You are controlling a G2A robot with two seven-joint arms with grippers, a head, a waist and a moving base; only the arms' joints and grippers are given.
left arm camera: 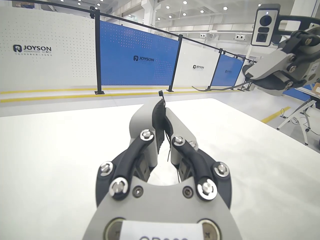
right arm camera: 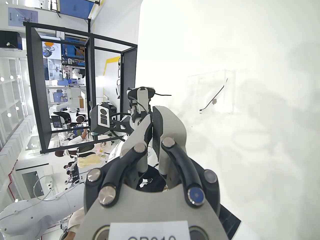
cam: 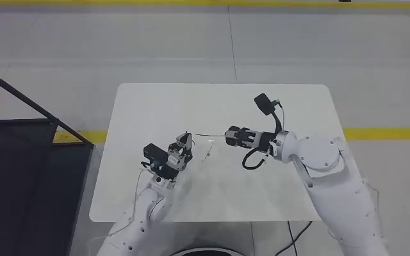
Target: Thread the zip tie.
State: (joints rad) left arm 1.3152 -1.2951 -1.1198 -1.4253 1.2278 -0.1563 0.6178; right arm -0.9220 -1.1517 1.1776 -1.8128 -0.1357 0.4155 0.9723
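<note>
Centre of top view: left gripper [cam: 186,139] pinches zip tie [left arm camera: 160,94] below its head; right gripper [cam: 227,136] pinches strap [left arm camera: 220,88]. Likely the alignment step; next, guide the strap tip into the head slot.

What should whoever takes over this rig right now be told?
Left gripper: fingers shut on a zip tie, with its head sticking up past the tips.
Right gripper: fingers shut on a black strap; its free end points toward the left gripper.
Done: both pieces are gripped above the table.
Left: bring the strap's tip to the head and push it through. They are apart now.
Also: a thin black strip lies on the table.
</note>
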